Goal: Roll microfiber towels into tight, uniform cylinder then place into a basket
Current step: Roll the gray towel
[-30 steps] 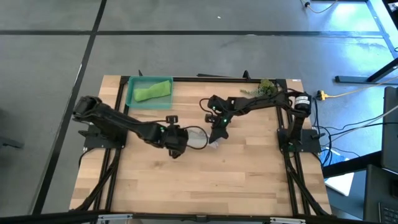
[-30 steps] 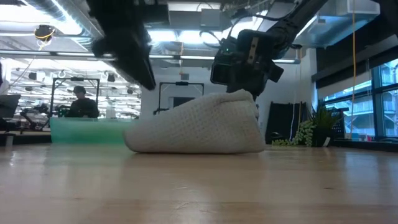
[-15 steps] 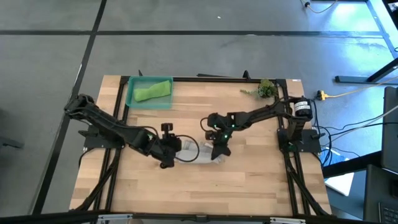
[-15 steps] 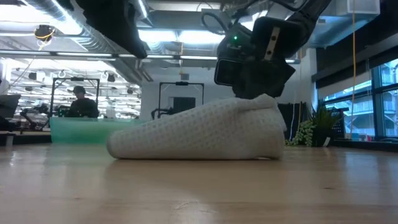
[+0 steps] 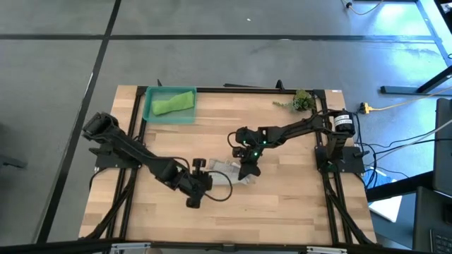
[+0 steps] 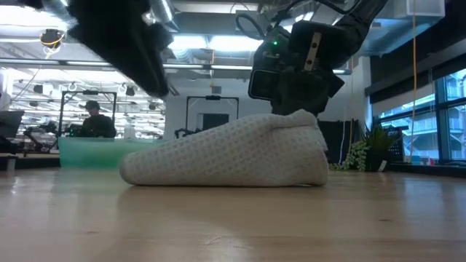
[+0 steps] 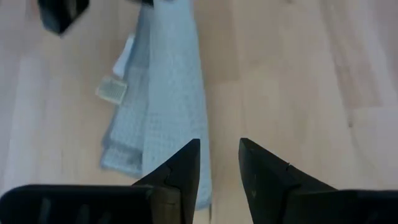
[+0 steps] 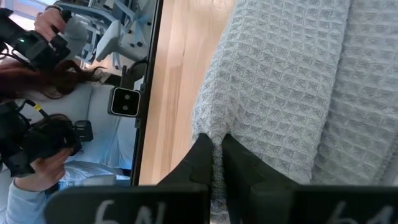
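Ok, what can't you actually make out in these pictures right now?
- Low view: the left gripper is a dark blur.
- Low view: the basket is only a teal blur, partly hidden behind the grey towel.
- High view: the right gripper covers the towel end it pinches.
- Right wrist view: the picture's edges crop the towel.

Bare table (image 5: 282, 204) lies near the grey towel (image 5: 227, 171); the basket (image 5: 169, 115) stands well apart.
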`<move>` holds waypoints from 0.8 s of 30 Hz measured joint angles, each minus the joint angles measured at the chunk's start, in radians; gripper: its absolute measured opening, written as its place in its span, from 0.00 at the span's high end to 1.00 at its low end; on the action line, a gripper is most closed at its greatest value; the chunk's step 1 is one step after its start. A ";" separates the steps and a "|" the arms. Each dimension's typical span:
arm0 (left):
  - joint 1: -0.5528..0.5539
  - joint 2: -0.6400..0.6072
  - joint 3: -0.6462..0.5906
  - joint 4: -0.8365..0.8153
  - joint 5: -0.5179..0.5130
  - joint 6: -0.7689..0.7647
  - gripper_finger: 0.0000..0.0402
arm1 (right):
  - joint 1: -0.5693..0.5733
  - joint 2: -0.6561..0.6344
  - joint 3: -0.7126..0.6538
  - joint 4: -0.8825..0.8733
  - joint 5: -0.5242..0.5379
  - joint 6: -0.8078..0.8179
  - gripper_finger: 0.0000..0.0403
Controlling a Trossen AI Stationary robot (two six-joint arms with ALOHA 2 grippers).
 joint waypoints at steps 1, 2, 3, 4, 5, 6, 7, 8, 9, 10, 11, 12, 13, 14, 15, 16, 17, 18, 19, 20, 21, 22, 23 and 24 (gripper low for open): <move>0.000 0.012 0.000 -0.005 0.001 -0.015 0.74 | 0.000 0.000 0.000 0.001 0.000 0.000 0.96; 0.002 0.023 0.000 -0.013 0.000 -0.036 0.74 | 0.000 0.000 0.000 0.002 0.000 -0.002 0.96; 0.003 0.034 0.000 -0.018 -0.002 -0.059 0.74 | 0.000 0.000 0.000 0.003 0.000 -0.004 0.96; 0.006 0.044 0.000 -0.019 -0.005 -0.076 0.74 | 0.000 0.000 0.000 0.003 0.000 -0.004 0.96; 0.007 0.055 0.000 -0.020 -0.006 -0.083 0.74 | 0.000 0.000 0.000 0.003 0.000 -0.004 0.96; 0.008 0.064 0.000 -0.021 -0.005 -0.084 0.74 | 0.000 0.000 0.000 0.004 0.000 -0.005 0.96; 0.008 0.070 0.000 -0.020 -0.005 -0.085 0.74 | 0.000 0.000 0.000 0.004 0.000 -0.005 0.96; 0.008 0.076 0.000 -0.020 -0.005 -0.085 0.74 | 0.000 0.000 0.000 0.004 0.000 -0.005 0.96; 0.008 0.082 0.000 -0.020 -0.005 -0.085 0.74 | 0.000 0.000 0.000 0.004 0.000 -0.006 0.96; 0.008 0.087 0.000 -0.020 -0.005 -0.087 0.74 | 0.000 0.000 0.000 0.004 0.000 -0.006 0.96; 0.008 0.091 0.000 -0.020 -0.004 -0.092 0.74 | 0.000 0.000 0.000 0.004 0.000 -0.006 0.96; 0.008 0.094 0.000 -0.020 -0.004 -0.094 0.74 | 0.000 0.000 0.000 0.004 0.000 -0.006 0.96; 0.008 0.097 0.000 -0.019 -0.005 -0.093 0.74 | 0.000 0.000 0.000 0.004 0.000 -0.006 0.96; 0.008 0.101 0.000 -0.020 -0.006 -0.086 0.74 | 0.000 0.000 0.000 0.004 0.000 -0.006 0.96; 0.009 0.107 0.000 -0.020 -0.007 -0.077 0.74 | 0.000 0.000 0.000 0.004 0.000 -0.006 0.96; 0.010 0.115 0.000 -0.019 -0.007 -0.071 0.74 | 0.000 0.000 0.000 0.004 0.000 -0.006 0.96; 0.011 0.124 0.000 -0.019 -0.007 -0.070 0.74 | 0.000 0.000 0.000 0.004 0.000 -0.006 0.96; 0.012 0.134 0.000 -0.021 -0.007 -0.070 0.74 | 0.000 0.000 0.000 0.004 0.005 -0.004 0.96; 0.015 0.145 0.000 -0.019 -0.007 -0.069 0.74 | 0.000 0.000 0.000 0.004 0.012 -0.004 0.96; 0.019 0.158 0.000 -0.018 -0.007 -0.068 0.74 | 0.000 0.000 0.000 0.004 0.014 -0.004 0.96; 0.024 0.172 0.000 -0.020 -0.007 -0.068 0.74 | 0.000 0.000 0.000 0.004 0.014 -0.004 0.96; 0.029 0.183 0.000 -0.023 -0.008 -0.067 0.74 | 0.000 0.000 0.000 0.004 0.015 -0.004 0.96; 0.035 0.194 0.000 -0.023 -0.008 -0.064 0.74 | 0.000 0.000 0.000 0.004 0.015 -0.005 0.96; 0.040 0.203 0.000 -0.022 -0.008 -0.064 0.74 | 0.000 0.000 0.000 0.004 0.015 -0.005 0.96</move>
